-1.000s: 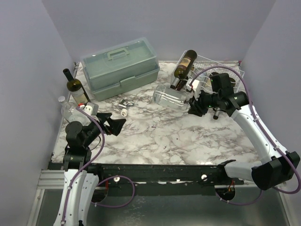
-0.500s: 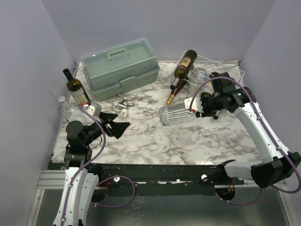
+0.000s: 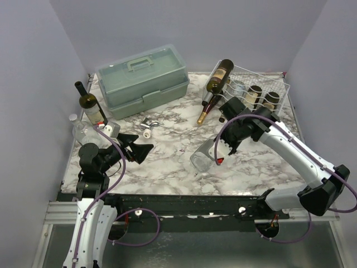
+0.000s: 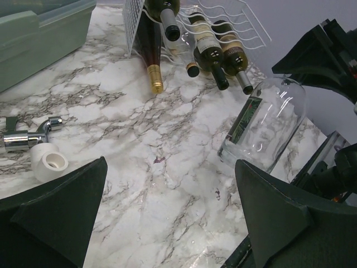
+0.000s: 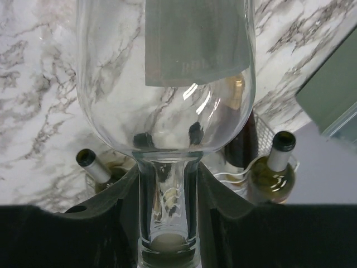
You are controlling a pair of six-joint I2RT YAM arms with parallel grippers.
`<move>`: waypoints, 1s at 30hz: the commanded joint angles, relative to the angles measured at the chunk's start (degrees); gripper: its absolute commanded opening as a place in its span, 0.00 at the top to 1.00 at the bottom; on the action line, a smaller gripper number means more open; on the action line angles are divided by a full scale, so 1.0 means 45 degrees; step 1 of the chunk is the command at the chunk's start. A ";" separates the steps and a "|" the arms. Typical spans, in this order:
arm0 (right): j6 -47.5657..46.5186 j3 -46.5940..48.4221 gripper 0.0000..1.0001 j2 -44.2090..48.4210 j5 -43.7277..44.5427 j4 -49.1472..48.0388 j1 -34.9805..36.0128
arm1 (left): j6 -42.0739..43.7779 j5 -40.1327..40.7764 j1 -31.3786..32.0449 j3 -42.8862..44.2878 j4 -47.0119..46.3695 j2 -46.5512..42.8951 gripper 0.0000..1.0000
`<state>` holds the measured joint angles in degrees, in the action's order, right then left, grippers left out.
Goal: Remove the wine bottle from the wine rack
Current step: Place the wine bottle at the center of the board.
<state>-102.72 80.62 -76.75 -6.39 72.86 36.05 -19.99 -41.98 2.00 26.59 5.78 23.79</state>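
The right gripper (image 5: 167, 192) is clamped on the neck of the clear wine bottle (image 3: 204, 156), with 1 finger (image 5: 129, 195) pressed on each side of the glass. In the top view the bottle sits at the lower centre of the frame, off the wine rack (image 3: 279, 85) and well apart from it. It is tilted, its base pointing to the lower left and its neck rising toward the gripper. The base is close to the marble table (image 3: 167, 170), but whether it touches is hard to tell.

The rack stands at the upper right. A dark bottle with a tan label (image 3: 219, 74) leans over its left end, and at least 3 more bottles lie abreast inside. A dark bottle with gold foil (image 3: 205, 109) lies just beside that left end, its neck pointing to the lower left.

The left gripper (image 3: 138, 149) hangs over the table left of centre, its jaws wide apart and holding nothing. A grey-green toolbox (image 3: 142, 78) fills the upper left centre. A green bottle (image 3: 89, 102) stands upright at the left edge. A white cap (image 3: 146, 134) and a chrome fitting (image 3: 150, 123) lie between the toolbox and the left gripper
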 commanded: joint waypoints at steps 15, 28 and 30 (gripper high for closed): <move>-0.1189 -0.2747 1.00 -0.0013 0.8884 -0.5788 0.5678 | 0.0477 0.0710 0.0024 0.0088 0.0336 -0.0246 0.01; -0.3958 -0.4242 0.75 0.0221 0.9648 -0.8238 0.6251 | 0.0496 0.0719 0.0024 0.0108 0.0339 -0.0340 0.01; -0.4176 -0.4243 0.66 0.0153 0.9588 -0.8298 0.6348 | 0.0497 0.0729 0.0024 0.0125 0.0340 -0.0345 0.01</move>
<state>-117.21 60.75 -77.69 32.18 41.67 63.33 -18.76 -39.46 2.00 26.59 6.59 22.87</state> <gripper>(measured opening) 0.382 0.987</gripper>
